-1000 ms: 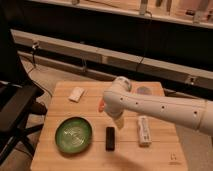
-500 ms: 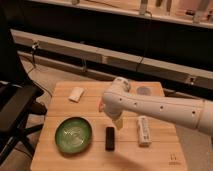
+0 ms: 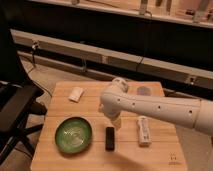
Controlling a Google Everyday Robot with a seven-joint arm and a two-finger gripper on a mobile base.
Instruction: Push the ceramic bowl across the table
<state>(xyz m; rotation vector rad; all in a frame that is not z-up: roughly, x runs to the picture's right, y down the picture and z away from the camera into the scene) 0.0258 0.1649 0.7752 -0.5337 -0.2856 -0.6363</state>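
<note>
So you've got the ceramic bowl (image 3: 74,135) sitting on the near left part of the tabletop (image 3: 90,107), fully in view and apart from everything else. Your end effector (image 3: 115,121) hangs over the middle of the tabletop, pointing down. It's near the bowl's right side and just above a small black bar-shaped thing (image 3: 110,138) that lies beside the bowl.

Honestly, you can't tell how the end effector is set. The fat white arm (image 3: 150,106) comes in from the right edge, where it's cut off, and its bulk hides most of the tip, so all you get is a pale stub. It's not touching the tabletop.

A white remote-like object (image 3: 143,131) lies just below the arm, right of the black bar. On the far side there's a small white block (image 3: 76,94) on the left and a grey round thing (image 3: 144,90) partly hidden behind the arm. A black chair (image 3: 15,107) stands on the left, cropped by the frame edge.
</note>
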